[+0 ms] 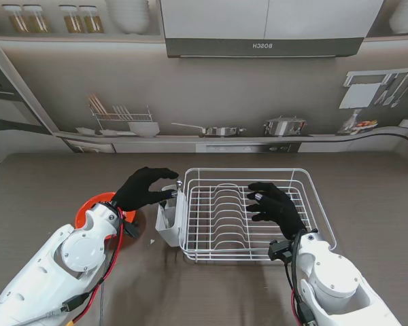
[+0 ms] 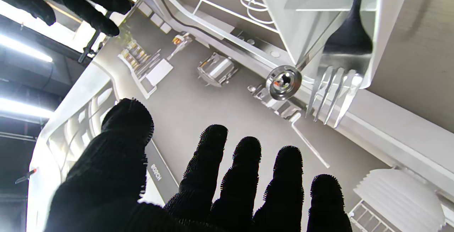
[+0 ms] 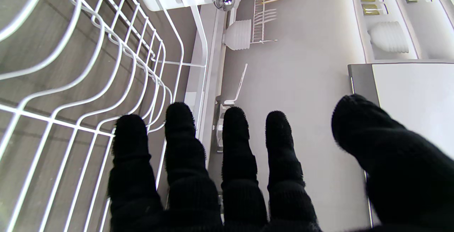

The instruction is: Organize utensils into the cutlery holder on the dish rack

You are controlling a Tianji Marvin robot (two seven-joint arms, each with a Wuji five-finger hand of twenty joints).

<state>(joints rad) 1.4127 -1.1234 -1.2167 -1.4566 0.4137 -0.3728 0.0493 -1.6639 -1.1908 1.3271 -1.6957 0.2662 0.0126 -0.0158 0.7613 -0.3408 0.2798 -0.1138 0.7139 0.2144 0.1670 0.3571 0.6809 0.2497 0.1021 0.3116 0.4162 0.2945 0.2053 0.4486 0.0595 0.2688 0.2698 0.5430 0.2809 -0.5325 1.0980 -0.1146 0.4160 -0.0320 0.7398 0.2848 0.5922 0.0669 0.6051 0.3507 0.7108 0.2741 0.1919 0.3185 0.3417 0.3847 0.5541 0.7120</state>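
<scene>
your left hand [image 1: 141, 189] sits spread and empty mid-left of the frame, right beside the cutlery holder [image 1: 168, 219] where the fork [image 2: 335, 92] stands upright, tines out, while the right hand [image 1: 275, 207] hovers open over the dish rack [image 1: 324, 224]

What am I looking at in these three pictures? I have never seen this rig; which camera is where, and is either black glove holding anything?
The gloves are a two-armed robot's five-finger hands. The wide picture comes from a camera on its stand, looking down at a table. The other two come from wrist cameras looking along the fingers, and appear rotated. On the table sits a white wire dish rack with a white cutlery holder on its left side, and an orange bowl left of that. A fork and a second, round-ended utensil stand in the holder. The left robot hand hovers at the holder, the right robot hand over the rack; both have spread fingers and hold nothing.
</scene>
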